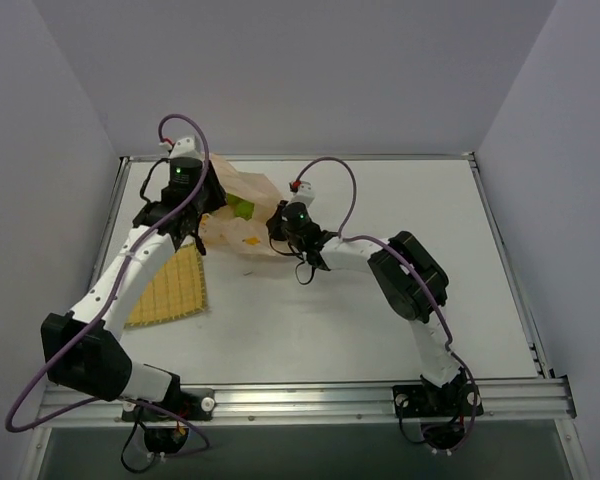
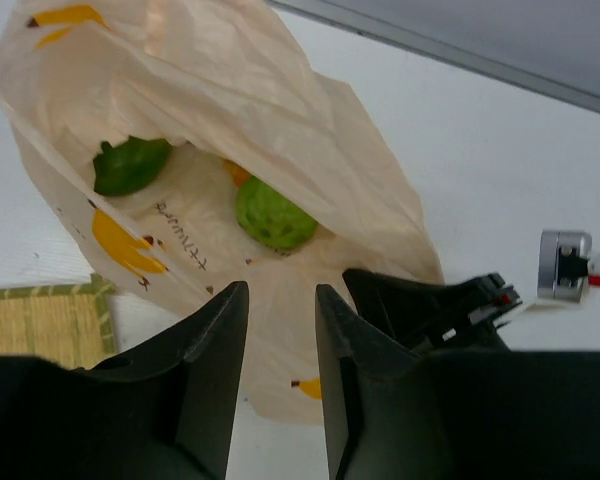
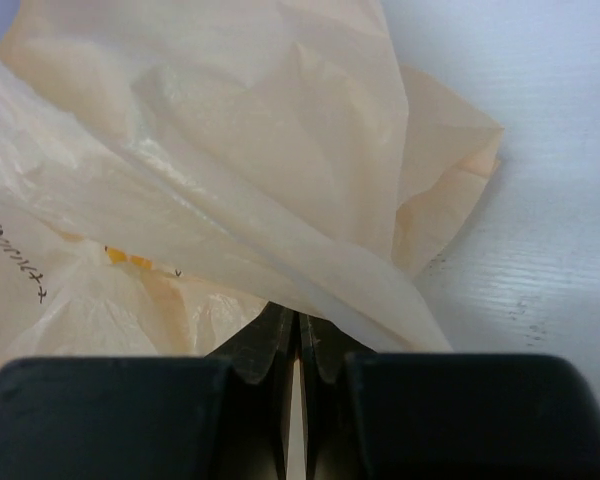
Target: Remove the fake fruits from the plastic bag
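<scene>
**mo:** So where are the fruits [image 1: 242,208] right now? From above I only get a bit of green inside the bag [image 1: 250,232].

**kit:** Yep, both are in there. The left wrist view shows two. One fruit [image 2: 273,215] is pretty much dead ahead of the left jaws, lined up with their gap. The other [image 2: 130,165] is deeper in and off to the left. The bag lies crumpled on the bench [image 1: 380,300], just beside the mat [image 1: 175,290], and its mouth looks turned toward the left jaws.

**mo:** And the jaws themselves?

**kit:** Left jaws are parted to a narrow slot with nothing between them, hanging over the bag's near edge. Right jaws are squeezed together on a fold of bag film on the opposite side, and no green shows from that wrist at all.

**mo:** So left goes in?

**kit:** That'd be my guess. Left is nearer, and the closer fruit sits straight off its tips. It's roundish, so there's no real long axis to fuss over. It probably needs to spread wider first, though.
</scene>
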Motion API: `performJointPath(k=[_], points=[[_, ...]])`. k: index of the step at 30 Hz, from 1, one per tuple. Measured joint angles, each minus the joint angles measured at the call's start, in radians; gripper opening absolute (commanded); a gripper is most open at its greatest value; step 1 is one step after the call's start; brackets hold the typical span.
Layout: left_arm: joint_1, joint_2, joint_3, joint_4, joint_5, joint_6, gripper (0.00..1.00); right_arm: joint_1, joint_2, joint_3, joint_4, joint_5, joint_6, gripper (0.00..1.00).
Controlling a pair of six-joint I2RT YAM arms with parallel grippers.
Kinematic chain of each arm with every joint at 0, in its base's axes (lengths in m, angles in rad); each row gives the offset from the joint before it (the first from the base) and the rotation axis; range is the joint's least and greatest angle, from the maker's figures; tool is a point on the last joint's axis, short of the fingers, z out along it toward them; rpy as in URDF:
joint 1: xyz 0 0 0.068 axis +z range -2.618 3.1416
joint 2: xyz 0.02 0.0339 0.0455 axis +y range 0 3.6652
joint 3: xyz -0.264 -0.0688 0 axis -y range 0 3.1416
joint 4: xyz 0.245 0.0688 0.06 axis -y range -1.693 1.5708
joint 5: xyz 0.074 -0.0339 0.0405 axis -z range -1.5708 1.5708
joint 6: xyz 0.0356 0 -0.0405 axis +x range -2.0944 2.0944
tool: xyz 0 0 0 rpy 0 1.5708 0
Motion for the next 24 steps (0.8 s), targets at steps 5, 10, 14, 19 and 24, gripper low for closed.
performJointPath(k=[5, 10, 14, 19, 24], points=[[-0.086, 0.023, -0.062, -0.007, -0.024, -0.022, 0.29, -0.019, -0.001, 0.0, -0.012, 0.013, 0.058, 0.0], [-0.09, 0.129, -0.067, 0.01, -0.031, -0.023, 0.29, -0.017, -0.001, -0.005, -0.013, 0.017, 0.071, 0.0], [-0.092, 0.207, -0.066, 0.053, -0.028, -0.018, 0.29, -0.017, -0.001, -0.028, 0.01, 0.01, 0.072, 0.0], [-0.097, 0.319, -0.034, 0.099, -0.029, 0.005, 0.29, -0.017, 0.0, -0.051, 0.037, -0.003, 0.071, 0.0], [-0.097, 0.418, 0.047, 0.126, -0.043, 0.034, 0.48, -0.017, 0.0, -0.065, 0.056, -0.003, 0.058, 0.0]])
